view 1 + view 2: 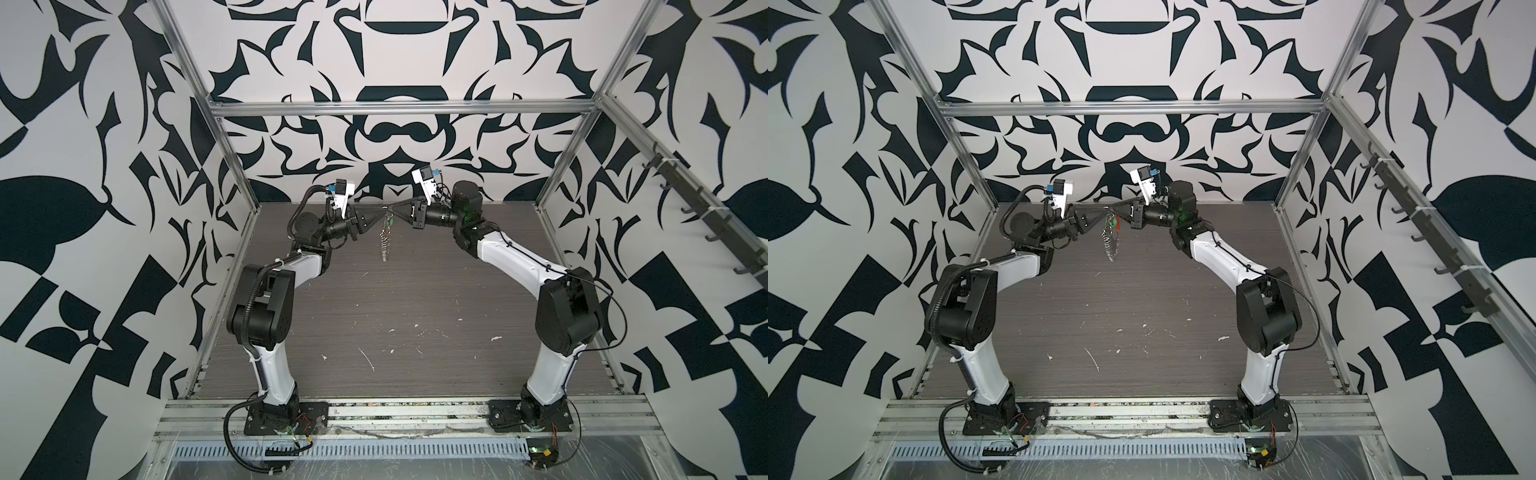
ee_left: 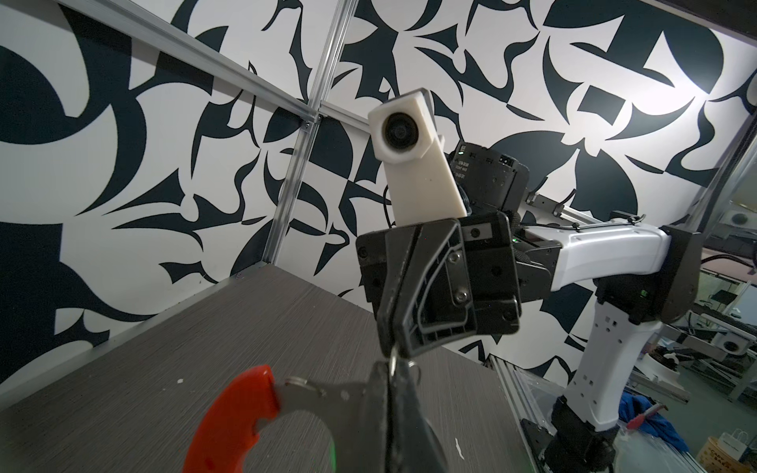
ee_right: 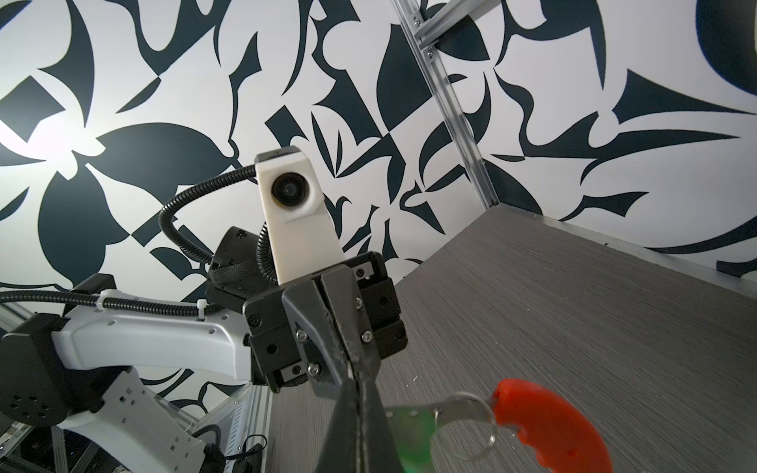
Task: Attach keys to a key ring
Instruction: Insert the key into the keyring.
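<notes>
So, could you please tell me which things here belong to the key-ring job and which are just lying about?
Job in hand: key ring, green key tag, left gripper, right gripper, both shut.
Just there: white specks on the table, hook rail.

The key ring (image 1: 386,239) hangs above the table (image 1: 374,324). The left gripper (image 1: 381,210) is at its left, the right gripper (image 1: 396,209) at its right, and the key tag (image 1: 390,223) against it.
</notes>
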Controlling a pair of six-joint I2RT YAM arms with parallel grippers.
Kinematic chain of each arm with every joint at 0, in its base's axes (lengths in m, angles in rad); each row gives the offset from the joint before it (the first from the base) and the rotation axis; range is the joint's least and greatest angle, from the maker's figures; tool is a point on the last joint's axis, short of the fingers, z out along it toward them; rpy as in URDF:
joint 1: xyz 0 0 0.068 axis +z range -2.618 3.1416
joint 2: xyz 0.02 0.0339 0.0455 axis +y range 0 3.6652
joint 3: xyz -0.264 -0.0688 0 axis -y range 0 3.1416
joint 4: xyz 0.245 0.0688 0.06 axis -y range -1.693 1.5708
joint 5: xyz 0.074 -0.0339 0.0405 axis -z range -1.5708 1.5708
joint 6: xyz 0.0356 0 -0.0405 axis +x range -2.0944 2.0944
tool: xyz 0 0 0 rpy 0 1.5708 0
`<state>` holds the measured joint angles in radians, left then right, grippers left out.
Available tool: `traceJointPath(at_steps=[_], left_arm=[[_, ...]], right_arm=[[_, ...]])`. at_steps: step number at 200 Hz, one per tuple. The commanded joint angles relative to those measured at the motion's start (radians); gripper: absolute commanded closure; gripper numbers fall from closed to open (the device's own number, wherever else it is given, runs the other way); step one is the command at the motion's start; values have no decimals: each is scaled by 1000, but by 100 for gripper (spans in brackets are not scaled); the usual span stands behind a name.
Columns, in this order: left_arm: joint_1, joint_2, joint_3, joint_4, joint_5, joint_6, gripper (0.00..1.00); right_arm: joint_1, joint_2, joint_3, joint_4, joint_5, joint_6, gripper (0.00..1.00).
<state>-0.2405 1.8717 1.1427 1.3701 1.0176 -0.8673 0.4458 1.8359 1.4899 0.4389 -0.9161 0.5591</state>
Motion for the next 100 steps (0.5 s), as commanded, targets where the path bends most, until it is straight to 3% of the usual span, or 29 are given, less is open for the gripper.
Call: traceJointPath(at_steps=[1, 21, 100], left_arm=[[0, 10, 36, 53, -7, -10, 100], [0, 6, 35, 62, -8, -12, 100], [4, -8, 35, 71, -29, -22, 100]], right_arm=[[22, -12, 55, 66, -50, 21, 94], [21, -17, 44, 50, -37, 5, 85], [19, -35, 11, 44, -43, -3, 83]])
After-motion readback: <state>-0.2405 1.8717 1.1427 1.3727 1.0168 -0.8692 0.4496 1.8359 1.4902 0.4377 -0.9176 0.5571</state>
